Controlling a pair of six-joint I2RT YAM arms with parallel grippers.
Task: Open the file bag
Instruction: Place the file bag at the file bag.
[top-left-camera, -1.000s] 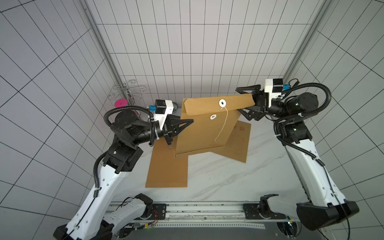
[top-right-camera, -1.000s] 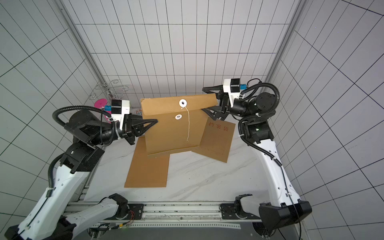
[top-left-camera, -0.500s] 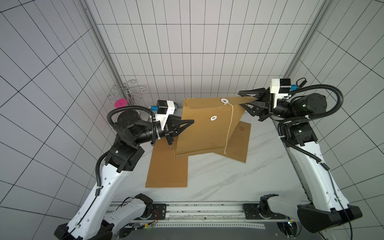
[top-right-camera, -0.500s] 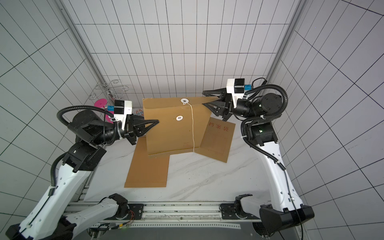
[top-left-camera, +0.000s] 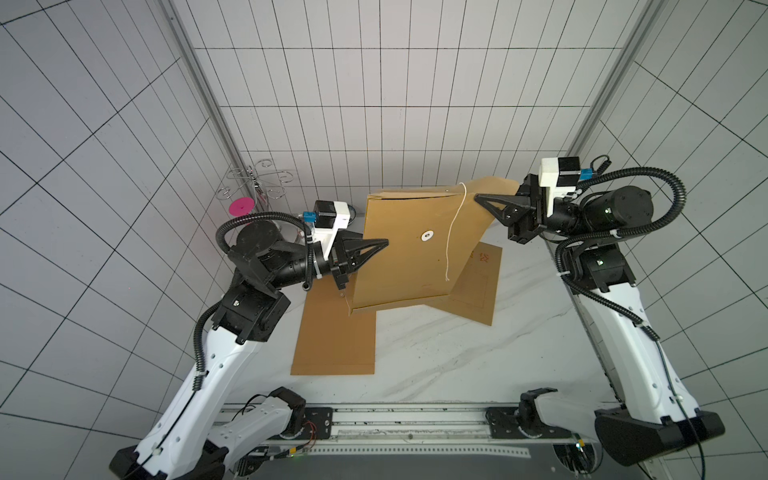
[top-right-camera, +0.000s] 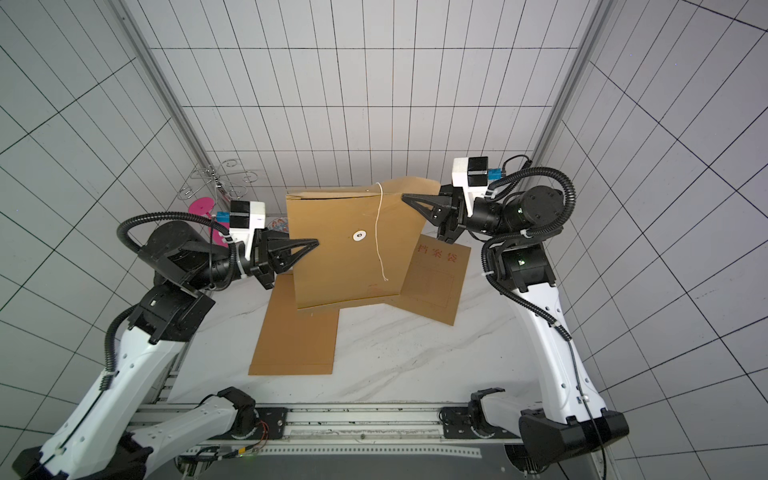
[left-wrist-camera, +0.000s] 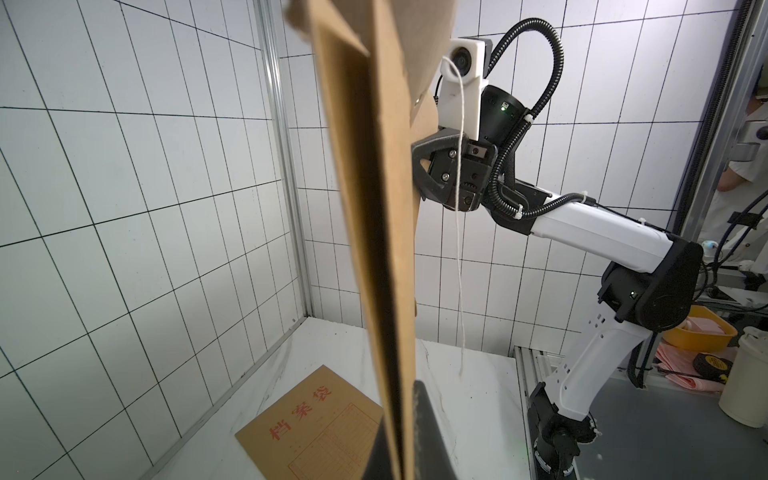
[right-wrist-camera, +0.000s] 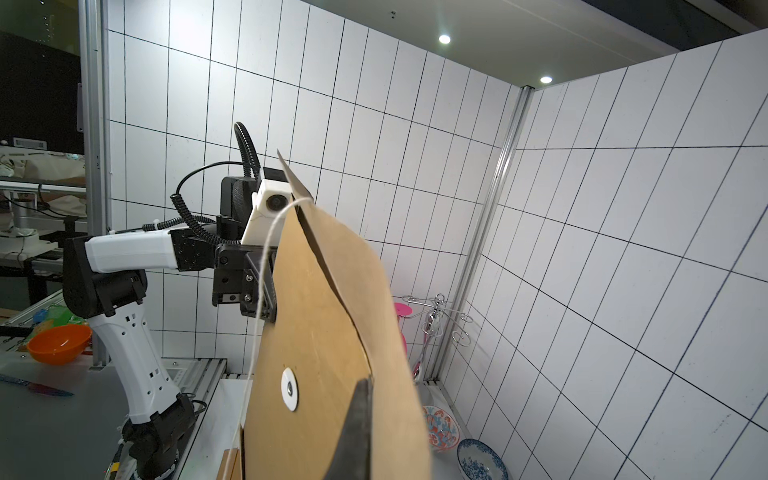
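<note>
The file bag (top-left-camera: 399, 266) hangs between left hand (top-left-camera: 384, 242) and right hand (top-left-camera: 478, 196), both gripping it.

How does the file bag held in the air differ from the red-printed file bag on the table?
The held file bag is lifted nearly upright, pinched by the left gripper and the right gripper; the red-printed file bag lies flat on the table. The held file bag shows a white button and a loose string; the red-printed one shows red characters. Both are brown paper.

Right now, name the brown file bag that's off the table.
The raised bag with white string, held by left gripper and right gripper; plain bag and red-printed bag lie flat.
</note>
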